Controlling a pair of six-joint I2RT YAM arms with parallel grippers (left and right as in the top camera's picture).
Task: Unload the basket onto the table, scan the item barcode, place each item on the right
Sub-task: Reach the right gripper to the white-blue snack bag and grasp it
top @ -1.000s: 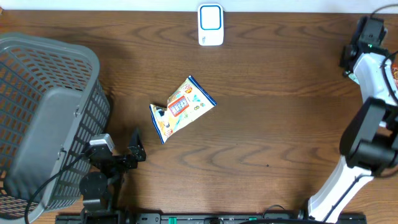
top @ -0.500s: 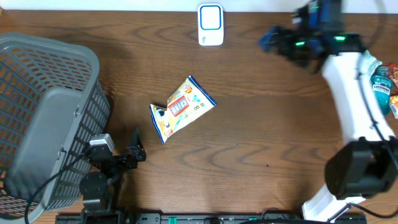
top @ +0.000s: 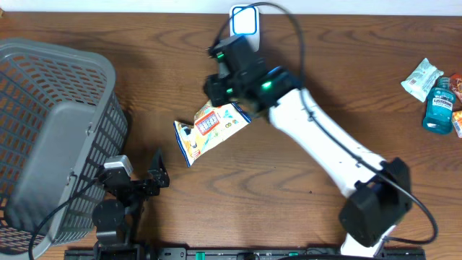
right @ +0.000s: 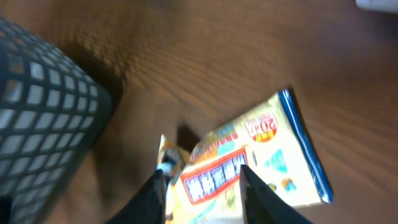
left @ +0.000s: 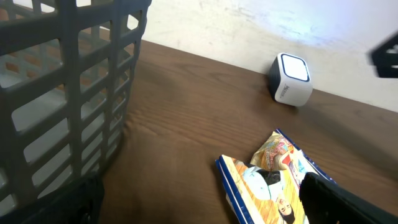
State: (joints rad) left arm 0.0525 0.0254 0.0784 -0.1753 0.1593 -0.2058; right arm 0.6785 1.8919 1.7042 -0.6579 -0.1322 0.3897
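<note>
right gripper [right: 202,175]: fingers apart, hanging over the 12 o'clock end of the snack packet [right: 249,162]; the printed face shows in the gap between them. i cannot tell if either finger touches it.
right arm [top: 325,144]: white shell with black joints, running across the table from its base at 5 o'clock up to the packet.
left gripper [top: 159,172]: fingers spread wide with nothing between them, low at 7 o'clock of the packet and well apart from it.
snack packet: lies flat near the table's middle, long axis tilted from 7 to 1 o'clock. glossy crinkled foil, yellow and pale green, blue edge strip, red label panel.
scanner [top: 244,22]: small white rounded box with a blue-rimmed face, at the table's 12 o'clock edge, partly crossed by the arm's cable.
basket [top: 108,137]: grey plastic lattice walls, rounded corners, at 9 o'clock. its solid grey floor shows through the open top.
table [top: 303,188]: dark brown wood with wavy grain.
open room: broad bare wood from 3 to 6 o'clock of the packet, under and beside the arm; a narrower bare strip between packet and basket.
far edge: a blue bottle [top: 439,105] and a pale green pouch [top: 421,78] lie near each other at 3 o'clock.
</note>
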